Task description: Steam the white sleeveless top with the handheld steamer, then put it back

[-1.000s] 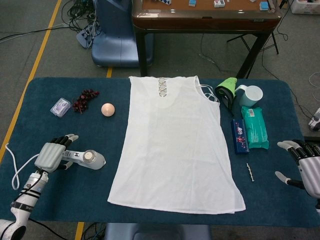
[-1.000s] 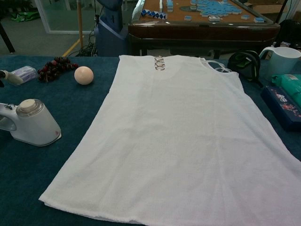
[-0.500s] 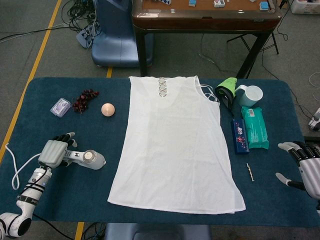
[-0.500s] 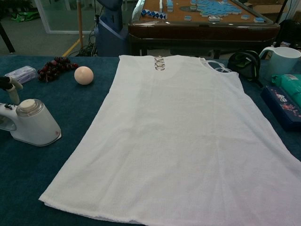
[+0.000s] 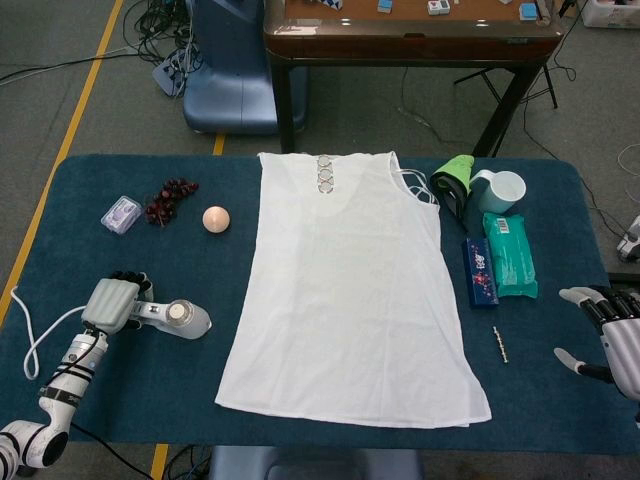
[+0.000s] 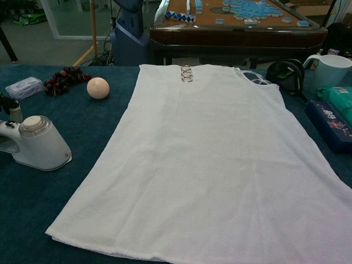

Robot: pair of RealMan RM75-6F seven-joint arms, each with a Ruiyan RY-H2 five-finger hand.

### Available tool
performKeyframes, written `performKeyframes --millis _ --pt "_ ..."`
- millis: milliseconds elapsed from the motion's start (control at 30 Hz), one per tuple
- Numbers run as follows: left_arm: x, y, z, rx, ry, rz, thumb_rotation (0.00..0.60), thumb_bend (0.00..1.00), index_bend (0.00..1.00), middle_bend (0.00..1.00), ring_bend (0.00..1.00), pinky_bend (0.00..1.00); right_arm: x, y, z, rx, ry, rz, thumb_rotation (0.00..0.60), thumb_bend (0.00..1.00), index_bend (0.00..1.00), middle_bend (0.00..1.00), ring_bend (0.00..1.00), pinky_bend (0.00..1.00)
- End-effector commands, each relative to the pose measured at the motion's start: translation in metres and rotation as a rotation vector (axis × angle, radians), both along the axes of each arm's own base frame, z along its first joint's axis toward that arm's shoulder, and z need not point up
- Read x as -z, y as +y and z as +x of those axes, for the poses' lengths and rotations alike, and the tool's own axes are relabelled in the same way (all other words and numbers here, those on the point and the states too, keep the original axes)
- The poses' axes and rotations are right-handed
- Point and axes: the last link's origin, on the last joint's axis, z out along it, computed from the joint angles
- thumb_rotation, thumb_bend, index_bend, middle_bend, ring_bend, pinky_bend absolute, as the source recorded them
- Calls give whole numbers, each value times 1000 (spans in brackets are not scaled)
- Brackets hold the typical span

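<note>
Table (image 5: 300, 425) w/ dark blue cloth carries everything. White top (image 5: 345, 300) lies flat across the middle, neck w/ rings toward the far edge, hem near the front edge; fills most of chest view (image 6: 214, 159).

Steamer (image 5: 178, 318) sits near the front-left corner, just left of the top's hem, apart from it; white cord (image 5: 35, 335) loops off toward the left edge. In chest view the steamer (image 6: 36, 144) stands upright on the cloth, cap up.

Left hand (image 5: 110, 303) is at the steamer's handle end, fingers curled down over it – looks like it's grasping the handle, tho the contact is partly hidden. In chest view only a dark finger with a pale grey tip shows at the left edge.

Right hand (image 5: 608, 335) is at the right edge, toward the front-right corner, fingers spread, nothing in it – released.

Right side, far to near: mug (image 5: 500, 190) w/ green-black item (image 5: 450, 185) just beside it, teal wipes pack (image 5: 510, 255), blue box (image 5: 479, 272) alongside, small metal rod (image 5: 500, 345).

Far-left area: peach ball (image 5: 216, 219), dark grapes (image 5: 168, 198), small clear box (image 5: 121, 214) nearest the left edge.
</note>
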Motion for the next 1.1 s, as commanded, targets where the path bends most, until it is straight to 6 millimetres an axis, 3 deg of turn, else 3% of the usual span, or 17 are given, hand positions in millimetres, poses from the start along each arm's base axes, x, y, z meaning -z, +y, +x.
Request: performKeyframes --millis 33,233,400,567,900,1100 --pt "1 -1 -1 2 1 2 600 244 544 443 354 292 0 0 0 3 -3 2 600 126 260 270 189 203" --pt "4 -1 -4 -6 0 -1 600 243 548 533 428 365 0 1 -1 13 -3 3 600 126 260 270 189 203" --pt "7 -2 -6 -9 -1 -6 600 243 574 650 525 494 0 2 0 10 -3 4 600 125 260 270 189 203" --pt "11 -3 -5 -1 -1 -14 600 244 619 730 609 541 -1 2 0 13 -4 3 600 126 260 270 189 203" --pt "17 2 2 24 -15 -18 600 244 627 748 623 553 -1 5 -2 24 -6 -1 600 126 260 270 189 203" --pt "20 6 5 33 -30 -11 600 244 675 802 662 609 -2 5 -3 27 -5 0 600 126 260 270 189 203"
